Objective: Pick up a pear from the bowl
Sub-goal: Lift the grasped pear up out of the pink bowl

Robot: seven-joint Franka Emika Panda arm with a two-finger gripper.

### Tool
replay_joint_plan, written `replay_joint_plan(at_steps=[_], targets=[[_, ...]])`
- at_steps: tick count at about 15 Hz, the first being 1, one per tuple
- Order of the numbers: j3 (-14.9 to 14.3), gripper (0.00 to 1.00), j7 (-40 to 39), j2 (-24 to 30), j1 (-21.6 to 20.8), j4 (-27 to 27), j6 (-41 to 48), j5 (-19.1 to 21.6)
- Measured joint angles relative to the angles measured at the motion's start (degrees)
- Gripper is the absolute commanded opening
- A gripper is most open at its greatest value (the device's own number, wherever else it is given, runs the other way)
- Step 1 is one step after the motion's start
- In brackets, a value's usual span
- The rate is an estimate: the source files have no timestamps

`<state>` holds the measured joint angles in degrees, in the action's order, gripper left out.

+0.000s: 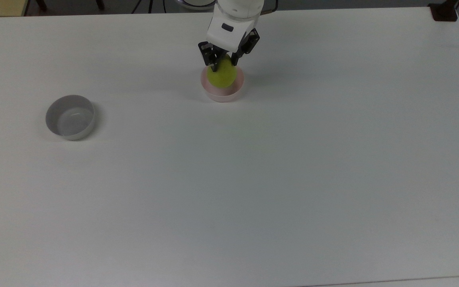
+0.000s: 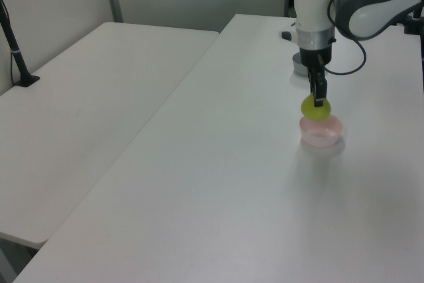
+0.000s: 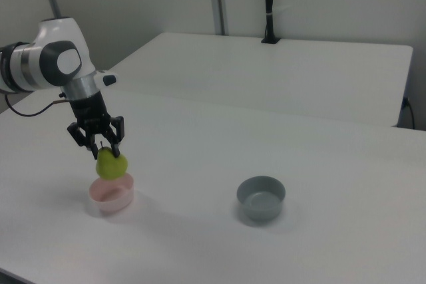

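The yellow-green pear [image 1: 222, 75] [image 2: 315, 108] [image 3: 110, 165] hangs just above the pale pink bowl [image 1: 229, 92] [image 2: 322, 134] [image 3: 112, 197], clear of its rim in the left and right views. My gripper [image 1: 224, 63] [image 2: 318, 99] [image 3: 101, 153] points straight down and is shut on the pear's upper part, one black finger on each side. The bowl stands on the white table with nothing in it.
A grey bowl [image 1: 70, 116] [image 3: 261, 198] of similar size stands by itself on the top view's left. A second white table [image 2: 79, 104] adjoins on the left view's left, and a black post [image 3: 267, 4] rises at the right view's far side.
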<state>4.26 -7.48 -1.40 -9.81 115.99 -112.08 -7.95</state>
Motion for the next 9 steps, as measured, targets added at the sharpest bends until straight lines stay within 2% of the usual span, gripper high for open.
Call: replay_joint_plan(at_steps=[4, 9], targets=[[-0.17, 0.19, 0.04, -1.18, 2.39, -5.2, 1.72, 0.74], [-0.54, 0.19, 1.79, -8.78, 6.83, -16.58, 4.06, 0.82]])
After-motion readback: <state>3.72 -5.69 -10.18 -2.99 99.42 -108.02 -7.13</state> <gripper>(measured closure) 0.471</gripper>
